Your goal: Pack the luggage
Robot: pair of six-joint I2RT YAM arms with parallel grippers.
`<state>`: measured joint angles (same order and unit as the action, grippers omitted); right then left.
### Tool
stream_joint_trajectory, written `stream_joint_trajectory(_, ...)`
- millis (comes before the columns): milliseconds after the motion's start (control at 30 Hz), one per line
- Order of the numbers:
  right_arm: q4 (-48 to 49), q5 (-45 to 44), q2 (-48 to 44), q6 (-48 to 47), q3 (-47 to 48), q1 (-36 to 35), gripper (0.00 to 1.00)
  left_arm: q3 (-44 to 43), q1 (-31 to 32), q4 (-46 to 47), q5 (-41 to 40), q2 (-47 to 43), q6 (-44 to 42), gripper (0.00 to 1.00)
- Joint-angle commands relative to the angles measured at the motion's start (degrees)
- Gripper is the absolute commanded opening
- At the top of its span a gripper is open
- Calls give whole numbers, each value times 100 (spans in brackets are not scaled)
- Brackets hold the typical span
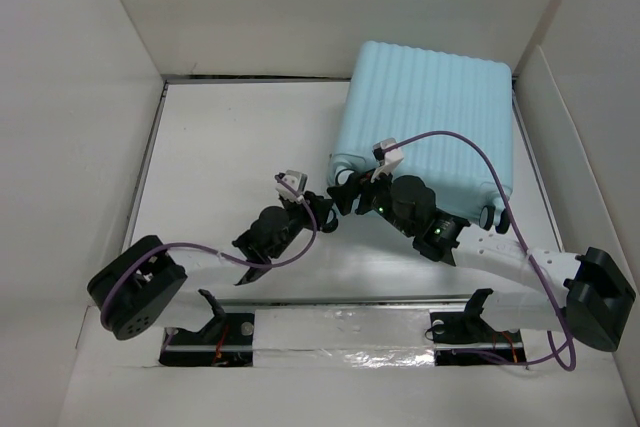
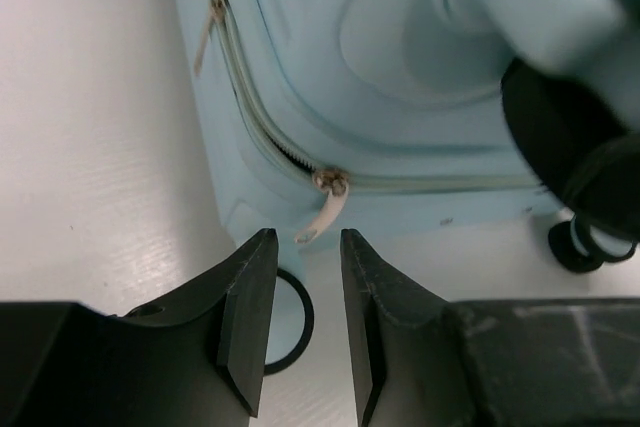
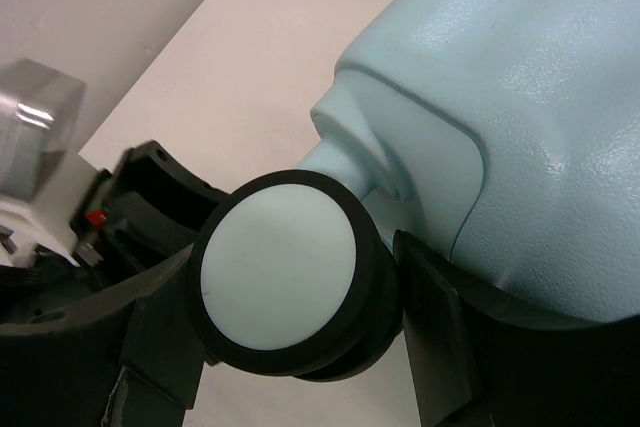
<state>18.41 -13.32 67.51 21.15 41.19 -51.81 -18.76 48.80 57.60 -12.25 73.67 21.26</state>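
The luggage [image 1: 430, 117], a pale aqua ribbed hard-shell case, lies shut and flat at the back right, casters toward me. My right gripper [image 1: 345, 187] is at its near-left corner. In the right wrist view its fingers [image 3: 435, 297] press both sides of a black-rimmed caster wheel [image 3: 280, 267] below the shell [image 3: 540, 97]. My left gripper [image 1: 322, 203] sits just left of that corner, open a narrow gap [image 2: 308, 239] with nothing between the fingers. The pale zipper pull [image 2: 322, 215] hangs from the zip on the luggage's side [image 2: 400, 67], just beyond the fingertips.
White walls [image 1: 80, 97] close in the table on the left, back and right. Another caster [image 1: 490, 215] stands at the case's near-right corner. A caster ring [image 2: 292, 319] shows under my left fingers. Purple cables [image 1: 480, 162] loop over both arms. Foil tape [image 1: 340, 322] runs along the near edge.
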Motion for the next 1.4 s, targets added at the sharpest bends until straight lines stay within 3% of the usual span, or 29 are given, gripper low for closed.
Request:
stream_joint_trajectory(0, 954, -118, -159, -23, 310, 136, 0, -215, 156, 260, 224, 261, -245, 29)
stream_joint_trajectory(133, 927, -48, -185, -32, 363, 136, 0, -408, 157, 453, 56, 516, -210, 34)
stream_joint_trajectory(433, 936, 128, -203, -14, 364, 136, 0, -795, 77, 927, 179, 1035, -34, 34)
stream_joint_trajectory(600, 980, 383, -264, -40, 329, 84, 0, -919, 77, 1086, -320, 1273, 45, 26)
stream_joint_trajectory(767, 1085, 532, -352, -49, 188, 31, 0, -752, 77, 1455, -927, 1176, 125, 6)
stream_joint_trajectory(867, 1156, 603, -396, -14, 91, -22, 0, -778, 77, 1517, -1200, 1185, 63, 0)
stream_joint_trajectory(1067, 1085, 559, -501, -14, -5, -75, 0, -778, 77, 1570, -1323, 1168, -165, 0)
stream_joint_trajectory(1367, 805, 295, -976, -111, -155, -75, 0, -163, -783, 1086, -1272, 404, -78, 0)
